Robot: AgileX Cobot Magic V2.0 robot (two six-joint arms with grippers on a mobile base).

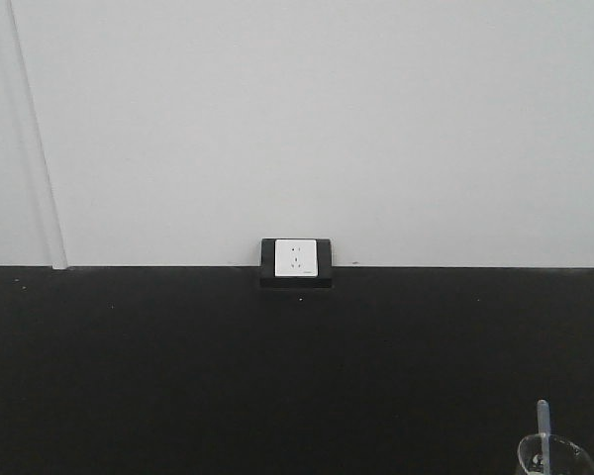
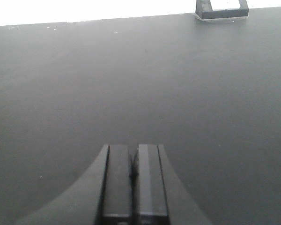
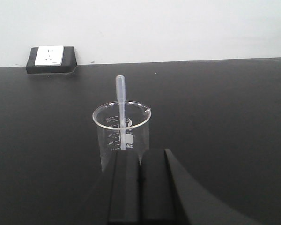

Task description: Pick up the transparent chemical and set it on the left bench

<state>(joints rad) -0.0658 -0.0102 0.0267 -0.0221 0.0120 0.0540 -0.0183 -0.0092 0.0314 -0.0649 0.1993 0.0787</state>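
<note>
The transparent chemical (image 3: pixel 120 105) is a slim, pale-blue tinted tube standing tilted in a clear glass beaker (image 3: pixel 107 136) on the black bench (image 3: pixel 225 108). My right gripper (image 3: pixel 140 155) is shut and empty, its tips just in front of the beaker's base. In the front view the tube (image 1: pixel 544 421) and beaker (image 1: pixel 564 460) show at the bottom right corner. My left gripper (image 2: pixel 133 149) is shut with nothing in it, above bare black bench (image 2: pixel 131 84). Neither gripper shows in the front view.
A white wall socket in a black box (image 1: pixel 297 260) sits where the bench (image 1: pixel 277 376) meets the white wall. The same socket (image 3: pixel 50 58) is at the far left in the right wrist view, and the socket (image 2: pixel 222 8) is at the top right in the left wrist view.
</note>
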